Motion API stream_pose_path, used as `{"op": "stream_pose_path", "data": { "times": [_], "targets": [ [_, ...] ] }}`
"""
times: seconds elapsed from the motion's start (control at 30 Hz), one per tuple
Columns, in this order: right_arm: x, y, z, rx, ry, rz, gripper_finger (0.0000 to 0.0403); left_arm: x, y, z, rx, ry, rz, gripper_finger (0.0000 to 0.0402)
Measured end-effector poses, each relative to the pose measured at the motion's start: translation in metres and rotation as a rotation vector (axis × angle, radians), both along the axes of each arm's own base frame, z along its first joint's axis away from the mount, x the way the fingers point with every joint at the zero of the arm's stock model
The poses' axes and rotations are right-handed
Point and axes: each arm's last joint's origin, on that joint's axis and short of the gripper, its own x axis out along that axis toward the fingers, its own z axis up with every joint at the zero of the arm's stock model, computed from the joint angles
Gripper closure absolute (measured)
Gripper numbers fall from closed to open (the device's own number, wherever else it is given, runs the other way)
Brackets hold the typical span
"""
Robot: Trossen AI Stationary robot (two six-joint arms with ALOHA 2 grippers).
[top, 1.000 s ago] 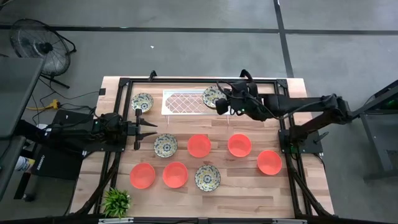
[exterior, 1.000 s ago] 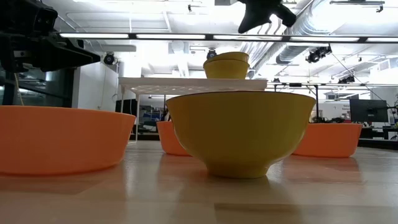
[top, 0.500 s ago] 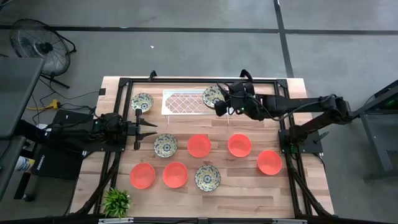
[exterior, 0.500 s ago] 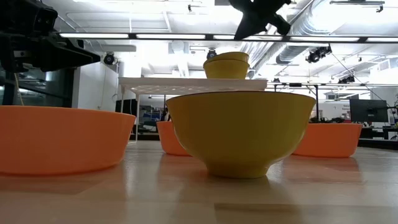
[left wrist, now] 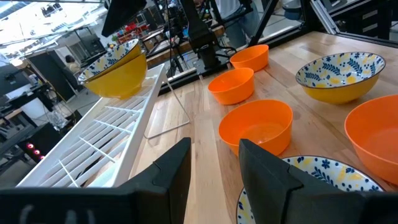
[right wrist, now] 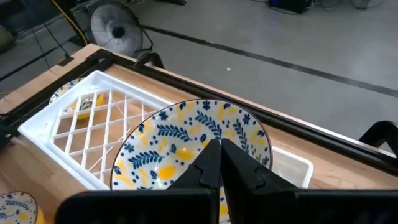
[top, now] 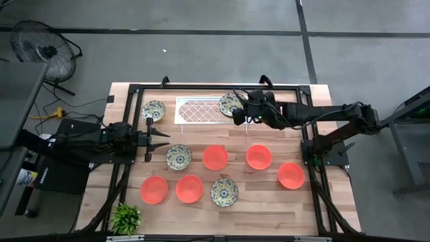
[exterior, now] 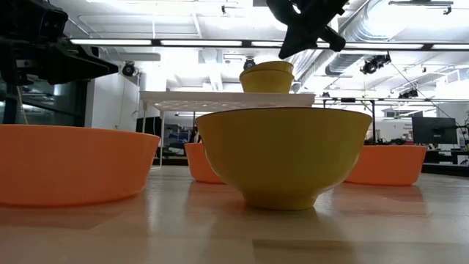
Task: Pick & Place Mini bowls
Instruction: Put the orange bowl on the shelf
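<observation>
Ten mini bowls on a wooden table — five glossy orange-red, five cream with blue-green flowers.

Directly under the right gripper: a stacked floral pair, sitting at one end of the white lattice tray. Fingers pressed fully together, nothing between them. Tips poised over the patterned inside of the upper bowl, and in the low view just above its rim rather than on it.

Beyond the tray's far end from that claw, on the bare wood: a lone floral bowl.

Low over the table's other side, the left gripper, fingers parted about halfway — an empty gap, no bowl in hold. Just beside its tips, not touching: another floral bowl. Farther along the same line, two orange bowls, one near and one beyond, with a third orange bowl past those, well apart from both claws.

Well clear of either gripper, toward the edge with the small green plant: a pair of orange bowls side by side, then the last floral bowl next to them.
</observation>
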Motion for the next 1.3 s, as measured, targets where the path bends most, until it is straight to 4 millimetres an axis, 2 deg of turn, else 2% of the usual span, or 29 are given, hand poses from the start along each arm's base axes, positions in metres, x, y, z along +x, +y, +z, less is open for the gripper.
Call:
{"op": "stream_pose_path", "data": {
  "times": [0.23,0.6,0.8,1.07,1.3],
  "targets": [
    [-0.001,0.007,-0.003,-0.010,0.058,0.039,0.0403,0.000,0.000,0.000,0.000,0.000,0.000,0.0271],
    [-0.002,0.031,-0.002,-0.099,0.084,0.043,0.0403,0.000,0.000,0.000,0.000,0.000,0.000,0.0271],
    [-0.009,0.040,-0.002,-0.105,0.060,-0.032,0.0403,0.000,0.000,0.000,0.000,0.000,0.000,0.0271],
    [-0.022,0.066,-0.008,0.050,0.023,-0.026,0.0403,0.000,0.000,0.000,0.000,0.000,0.000,0.0271],
    [-0.049,0.087,-0.005,0.236,0.045,0.020,0.0403,0.000,0.000,0.000,0.000,0.000,0.000,0.0271]
  ]
}}
